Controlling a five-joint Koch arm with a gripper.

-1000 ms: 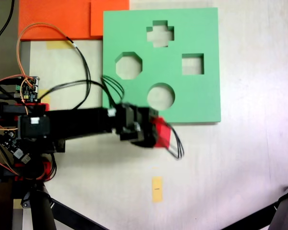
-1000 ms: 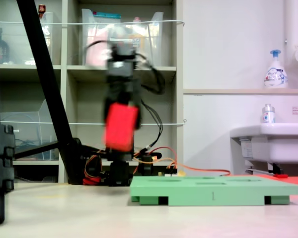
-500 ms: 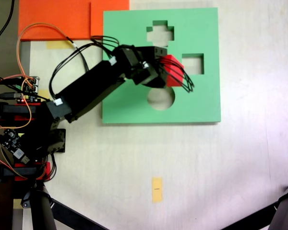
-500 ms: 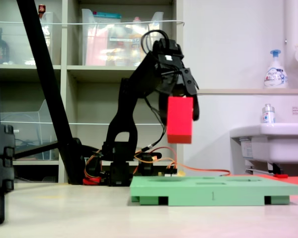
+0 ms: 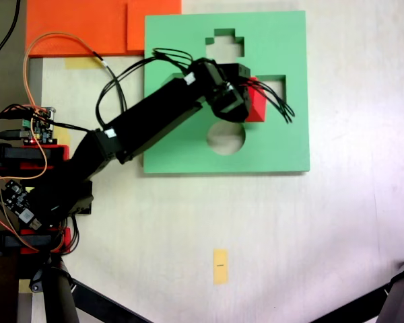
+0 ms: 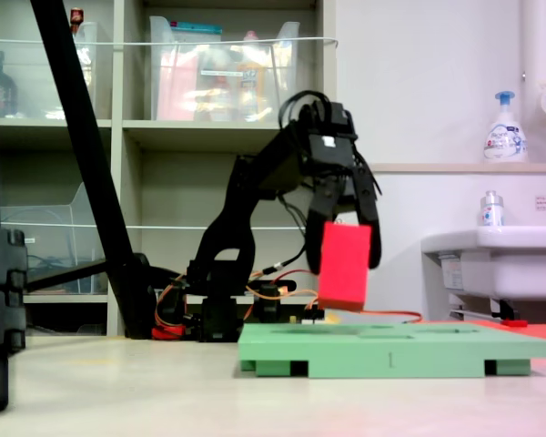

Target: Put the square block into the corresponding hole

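Arm: one black Koch arm (image 5: 148, 124), reaching from its base at the first exterior view's left out over the green board.
Hand: one hand (image 5: 246, 101) (image 6: 346, 246), clamped on the square block; black fingers (image 6: 371, 228) show on either side of the block in the second exterior view.
Square block: one red square block (image 5: 256, 104) (image 6: 344, 266), held in the air above the board. In the second exterior view it hangs slightly tilted, its lower edge clear of the board top.
Block position, top view: in the first exterior view the block overlaps the left edge of the corresponding hole, not centred on it.
Green board: one green board (image 5: 283, 141) (image 6: 437, 350), lying flat on the worktop (image 5: 323, 235).
Cutouts: four in the board, seen in the first exterior view. One cross-shaped (image 5: 223, 40), one round (image 5: 225, 138), one corresponding hole (image 5: 275, 91), square, partly covered by the block; the fourth is hidden under the arm.
Yellow marker: one small yellow marker (image 5: 220, 266) on the worktop, well apart from the board.
Orange sheets: two overlapping orange sheets (image 5: 74, 27) at the first exterior view's upper left, touching the board's left edge.
Background, second exterior view: one pump bottle (image 6: 505, 127) on a ledge, one white sink (image 6: 491, 264) below it.
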